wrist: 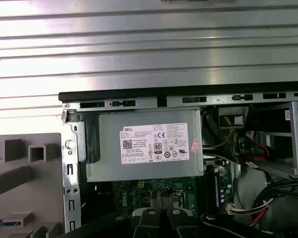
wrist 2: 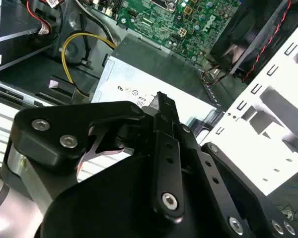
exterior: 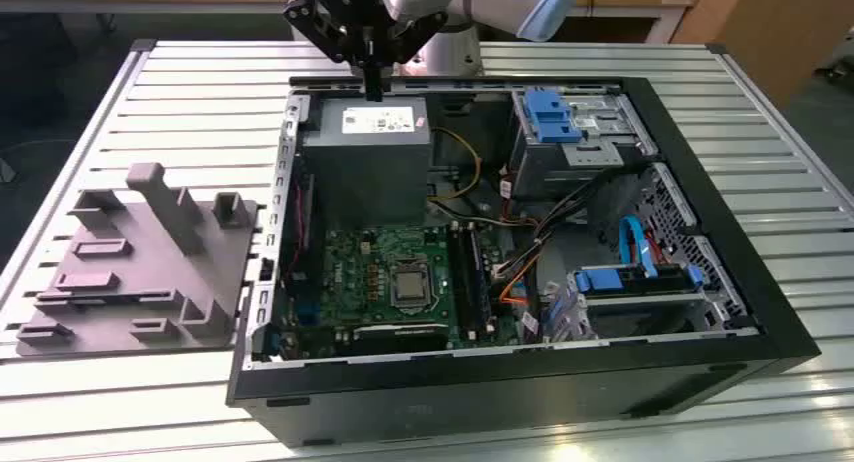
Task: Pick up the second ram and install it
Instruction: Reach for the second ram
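On my exterior feed the slatted metal worktop [exterior: 160, 92] carries a gray fixture [exterior: 134, 272] at nine o'clock from the open computer case [exterior: 534, 382]. In the first wrist view a thin bluish strip lies flat on that fixture. I take it for the second ram [wrist: 4, 221], though only part of it shows and I cannot be sure. It sits well apart from the gripper [exterior: 376, 90], which hangs at the case's twelve o'clock rim and points straight down over the far end of the power supply [exterior: 367, 162]. In the second wrist view the fingers [wrist 2: 166, 148] are pressed together, and I can make out nothing between them. They touch nothing below. At six o'clock from the power supply lies the green motherboard [exterior: 387, 272], flat on the case floor. The long black memory slots [exterior: 467, 267] run along its three o'clock side. Further right, a blue drive bracket [exterior: 550, 117] sits toward the case's one o'clock corner. A blue cable [exterior: 638, 247] curves down at about four o'clock.
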Motion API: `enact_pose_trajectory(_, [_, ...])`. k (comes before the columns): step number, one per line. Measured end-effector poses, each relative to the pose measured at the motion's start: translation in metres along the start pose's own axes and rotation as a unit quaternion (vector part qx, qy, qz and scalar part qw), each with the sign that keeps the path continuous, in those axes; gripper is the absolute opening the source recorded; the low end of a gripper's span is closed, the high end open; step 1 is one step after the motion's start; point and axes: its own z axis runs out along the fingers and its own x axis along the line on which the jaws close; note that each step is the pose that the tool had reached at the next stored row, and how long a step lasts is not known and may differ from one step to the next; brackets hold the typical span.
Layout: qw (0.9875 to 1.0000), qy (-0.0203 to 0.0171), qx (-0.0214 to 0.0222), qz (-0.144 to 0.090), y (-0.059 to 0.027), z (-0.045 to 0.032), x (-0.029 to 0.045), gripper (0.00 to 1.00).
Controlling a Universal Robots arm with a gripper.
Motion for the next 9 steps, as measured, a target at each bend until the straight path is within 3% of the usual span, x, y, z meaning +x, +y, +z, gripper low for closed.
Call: enact_pose_trajectory(9, [1.0000,0.0000,0.0000,0.000,0.0000,0.0000,0.0000,0.10])
